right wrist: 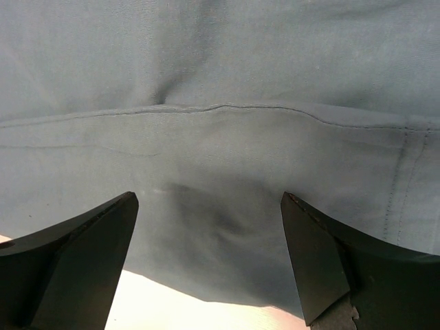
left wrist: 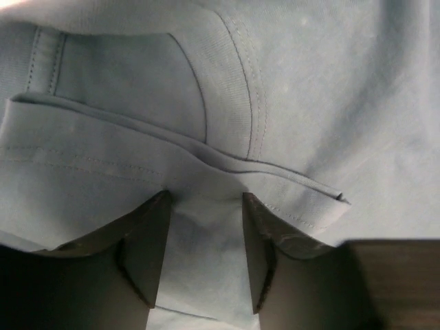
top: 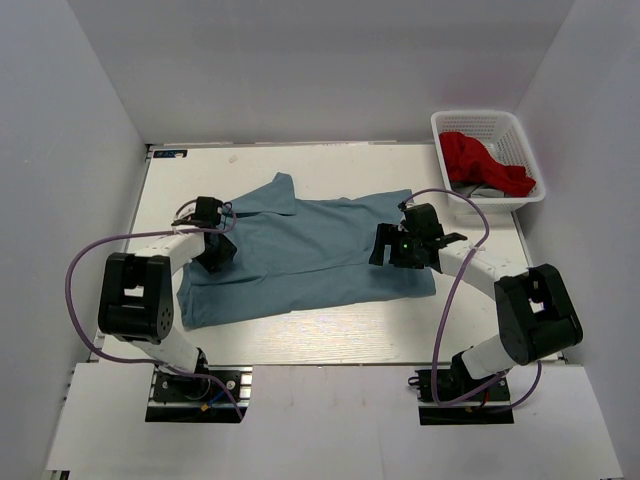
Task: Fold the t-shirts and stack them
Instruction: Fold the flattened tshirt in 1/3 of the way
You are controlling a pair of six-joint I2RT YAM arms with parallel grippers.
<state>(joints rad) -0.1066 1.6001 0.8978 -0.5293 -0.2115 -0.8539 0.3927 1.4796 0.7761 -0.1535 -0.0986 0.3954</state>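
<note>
The grey-blue t-shirt (top: 310, 255) lies partly folded on the table (top: 330, 335). At its left edge, the left gripper (left wrist: 206, 199) straddles a fold, jaws narrowed; I can't tell whether it is pinching. The right gripper (right wrist: 210, 199) gapes wide over the right hem.

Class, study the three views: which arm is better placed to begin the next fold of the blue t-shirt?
Left, probably. The left end effector has the t-shirt hem between its fingers, though a firm grip isn't clear. The right end effector hangs wide open over a flat edge, gripping nothing.
</note>
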